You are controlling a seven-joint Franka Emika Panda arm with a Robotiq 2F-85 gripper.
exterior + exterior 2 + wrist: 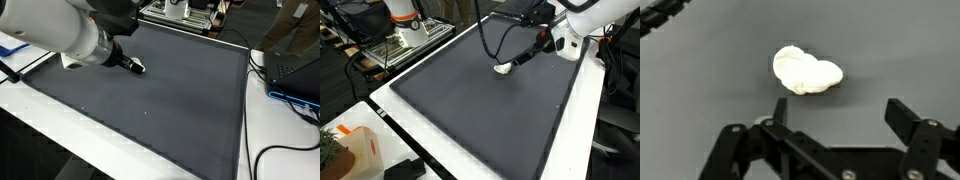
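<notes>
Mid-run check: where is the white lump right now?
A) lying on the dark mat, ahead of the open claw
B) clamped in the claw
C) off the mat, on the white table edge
A: in the wrist view the white lump lies on the dark mat, beyond the tips of the open claw, with nothing between its fingers.

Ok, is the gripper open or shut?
Open: in the wrist view the gripper has fingers spread apart, nothing between them; white lump lies ahead.

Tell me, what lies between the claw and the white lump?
Nothing: in the wrist view, only bare dark mat separates the open claw from the white lump.
</notes>
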